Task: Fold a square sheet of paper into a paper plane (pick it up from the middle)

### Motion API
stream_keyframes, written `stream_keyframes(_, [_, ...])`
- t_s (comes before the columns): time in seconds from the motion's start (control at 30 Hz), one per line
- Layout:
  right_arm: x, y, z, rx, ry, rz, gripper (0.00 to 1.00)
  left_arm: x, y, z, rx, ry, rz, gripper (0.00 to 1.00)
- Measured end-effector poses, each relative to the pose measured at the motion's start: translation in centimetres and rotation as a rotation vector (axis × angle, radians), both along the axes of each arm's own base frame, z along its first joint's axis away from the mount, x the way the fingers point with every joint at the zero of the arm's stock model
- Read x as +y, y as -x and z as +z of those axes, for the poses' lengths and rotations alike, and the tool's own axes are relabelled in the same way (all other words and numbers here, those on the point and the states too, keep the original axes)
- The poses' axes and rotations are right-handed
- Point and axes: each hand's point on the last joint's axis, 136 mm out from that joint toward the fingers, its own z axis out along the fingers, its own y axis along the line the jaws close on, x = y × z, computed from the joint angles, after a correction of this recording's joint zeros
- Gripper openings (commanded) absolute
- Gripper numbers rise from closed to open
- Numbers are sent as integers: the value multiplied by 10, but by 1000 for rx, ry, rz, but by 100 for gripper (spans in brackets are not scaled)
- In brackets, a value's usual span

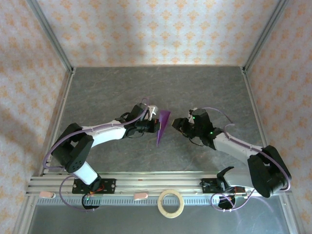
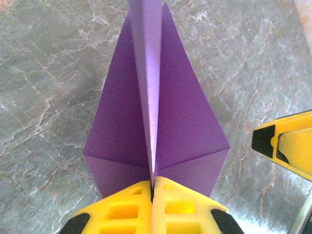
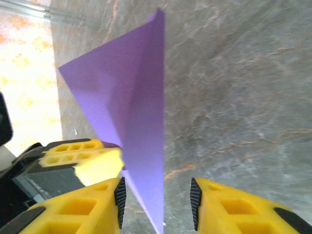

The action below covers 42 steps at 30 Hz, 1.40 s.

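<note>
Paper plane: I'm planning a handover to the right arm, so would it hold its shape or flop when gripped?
Pinched by the left gripper, the paper plane stands out without sagging, so its central ridge probably keeps it stiff. Thin and light, it would likely shift at a nudge. The open right gripper might crumple its flaps.

Grey marbled table, tan tape ring at near edge

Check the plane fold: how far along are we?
Done: the sheet is already a pointed paper plane with a central ridge and layered flaps. In hand: the left gripper is shut on the ridge at the wide end; the right gripper is open, jaws on either side of the paper's edge, not pinching. Left: probably a last crease or wing spread, then setting it down.
</note>
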Motion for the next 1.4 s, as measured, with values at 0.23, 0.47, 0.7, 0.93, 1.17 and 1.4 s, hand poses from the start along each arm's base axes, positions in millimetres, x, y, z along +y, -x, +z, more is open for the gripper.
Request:
stream_keyframes(0.23, [36,-6,-12,46,13,64,38,5,5,-8,-4,-73,17,0])
stream_keyframes(0.47, [43,-7,-45,129,63,70,10,10,8,-14,-7,-136,33,0])
stream_keyframes(0.7, [45,-7,-48,145,42,63,3,15,10,-15,-18,-184,33,31])
stream_keyframes(0.93, [46,-8,-46,138,28,60,3,12,12,9,-67,-153,28,43])
stream_keyframes(1.17, [46,-8,-52,150,35,60,3,14,14,8,-68,-161,22,51])
stream_keyframes(1.4, [46,-8,-54,153,37,61,3,14,16,0,-54,-177,10,56])
